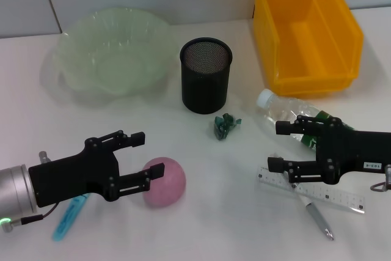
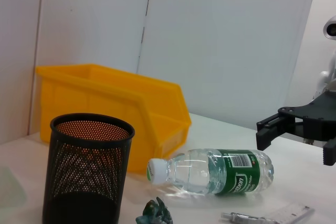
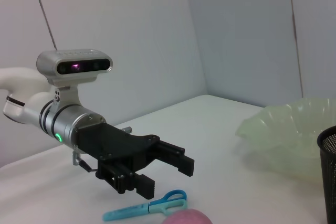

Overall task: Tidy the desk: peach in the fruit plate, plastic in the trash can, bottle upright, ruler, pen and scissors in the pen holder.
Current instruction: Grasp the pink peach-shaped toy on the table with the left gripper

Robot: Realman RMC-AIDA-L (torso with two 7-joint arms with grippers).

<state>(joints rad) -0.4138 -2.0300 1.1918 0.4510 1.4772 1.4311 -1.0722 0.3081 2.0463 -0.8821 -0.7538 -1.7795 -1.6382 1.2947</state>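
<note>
A pink peach (image 1: 165, 183) lies on the table at the front. My left gripper (image 1: 145, 159) is open just to its left, with the lower finger at the peach's edge. The blue scissors (image 1: 70, 215) lie under that arm. A crumpled green plastic (image 1: 226, 126) sits in front of the black mesh pen holder (image 1: 206, 74). The clear bottle (image 1: 287, 114) lies on its side. My right gripper (image 1: 275, 145) hangs open over the bottle's lower end. The ruler (image 1: 311, 191) and pen (image 1: 319, 216) lie below it. The green fruit plate (image 1: 113, 50) stands back left, the yellow trash can (image 1: 308, 29) back right.
The left wrist view shows the pen holder (image 2: 89, 171), trash can (image 2: 115, 108), bottle (image 2: 215, 171), plastic (image 2: 155, 213) and right gripper (image 2: 299, 140). The right wrist view shows the left gripper (image 3: 165, 177), scissors (image 3: 147, 207), peach (image 3: 189, 217) and fruit plate (image 3: 289, 135).
</note>
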